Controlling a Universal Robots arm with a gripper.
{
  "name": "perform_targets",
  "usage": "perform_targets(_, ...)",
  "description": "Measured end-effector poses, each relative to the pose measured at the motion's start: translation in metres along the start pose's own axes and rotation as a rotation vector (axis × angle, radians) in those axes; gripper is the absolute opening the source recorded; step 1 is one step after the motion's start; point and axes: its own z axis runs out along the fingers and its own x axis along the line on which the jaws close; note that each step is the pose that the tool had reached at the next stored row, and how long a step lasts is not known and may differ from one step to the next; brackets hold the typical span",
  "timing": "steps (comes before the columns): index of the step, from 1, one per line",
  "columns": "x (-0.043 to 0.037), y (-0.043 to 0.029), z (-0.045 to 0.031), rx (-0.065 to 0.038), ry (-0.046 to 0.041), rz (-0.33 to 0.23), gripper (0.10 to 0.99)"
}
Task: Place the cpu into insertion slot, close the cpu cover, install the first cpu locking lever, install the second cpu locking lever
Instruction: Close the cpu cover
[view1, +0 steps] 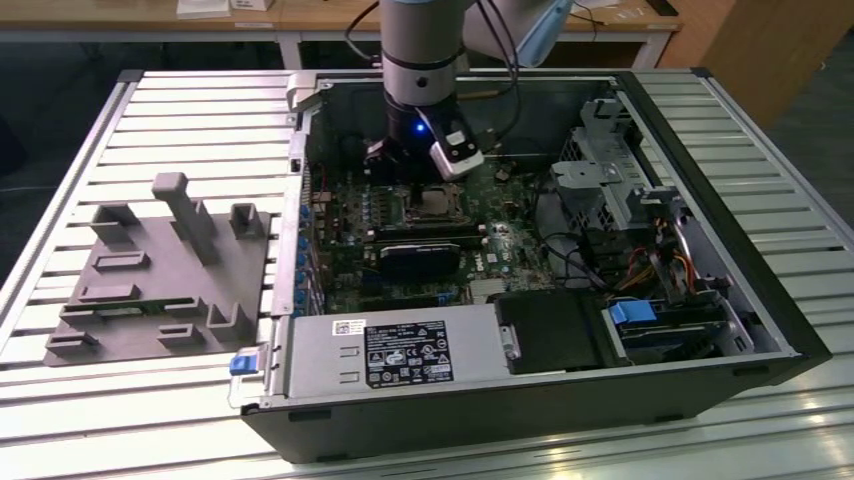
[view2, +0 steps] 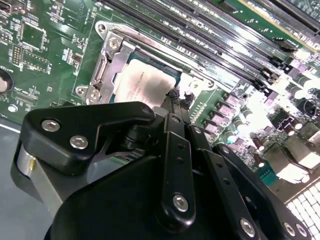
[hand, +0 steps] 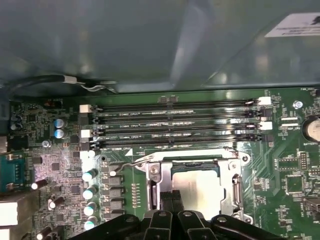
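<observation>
Cpu (hand: 200, 189): seated flat in the insertion slot (view1: 430, 207), pale metal top showing through the window of the cpu cover (hand: 235, 187). Cover lies down over the chip, silvery frame on all sides. Thin wire lever (hand: 127, 164) juts past one cover corner, on the side facing the four long black memory slots (hand: 175, 120); whether it is latched, cannot tell. Arm (view1: 414, 50) enters from twelve o'clock in the exterior view and drops near-vertical into the open computer case (view1: 534, 420), a small blue light (view1: 420, 127) lit on the wrist. Gripper (view2: 177, 97) points straight down at the socket, fingers drawn together to a narrow tip right at the cover's edge, nothing clamped between them; contact with the metal, cannot tell. In the exterior view, dark rounded block (view1: 420, 258) sits at six o'clock from the socket, and beyond it, same bearing, the grey power supply (view1: 320, 350) with a dark printed label (view1: 407, 352), print not legible. Grey moulded fixture (view1: 160, 270) at nine o'clock, the exterior view's left, outside the case on the slatted table (view1: 134, 420).
</observation>
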Motion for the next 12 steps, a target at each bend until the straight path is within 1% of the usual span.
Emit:
perform_targets(3, -0.0066, 0.0004, 0.0002, 0.000, 0.0013, 0.000, 0.102)
perform_targets(9, -0.0240, 0.0016, 0.0006, 0.001, 0.0058, 0.000, 0.102)
perform_targets(10, -0.0257, 0.0017, 0.0006, 0.001, 0.0065, 0.000, 0.102)
perform_targets(12, -0.0262, 0.0017, -0.0002, 0.001, 0.0069, 0.000, 0.102)
